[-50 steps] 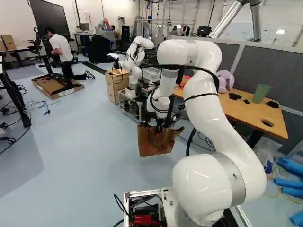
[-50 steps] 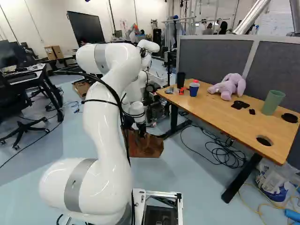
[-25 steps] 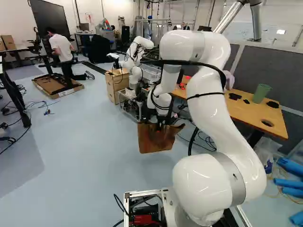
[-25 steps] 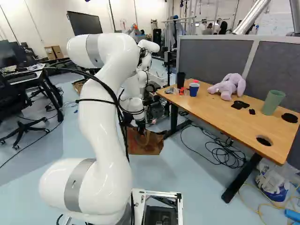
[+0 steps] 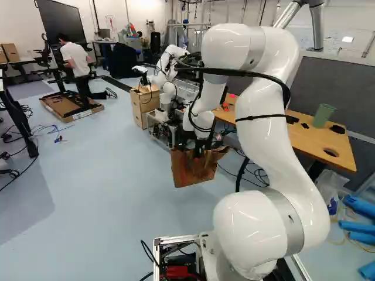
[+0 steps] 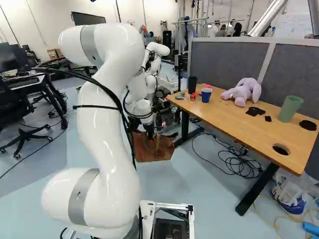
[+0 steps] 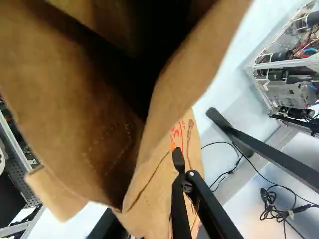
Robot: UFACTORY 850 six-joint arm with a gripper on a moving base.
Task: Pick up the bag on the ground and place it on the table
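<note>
In gripper, one bag; nearby, one table.

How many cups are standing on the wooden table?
3: black cup and blue cup at the far end of the table, green cup right of the plush toy in the right base view.

- A purple plush toy slumped in front of the grey partition
- A green tumbler, to the toy's right from the right base view
- A blue cup just beside a black cup
- Black cables tangled on the floor
- Another robot, white, over by the wooden drawers
- Blue rolls at the left base view's right edge
- A dark screen by the far wall
</note>
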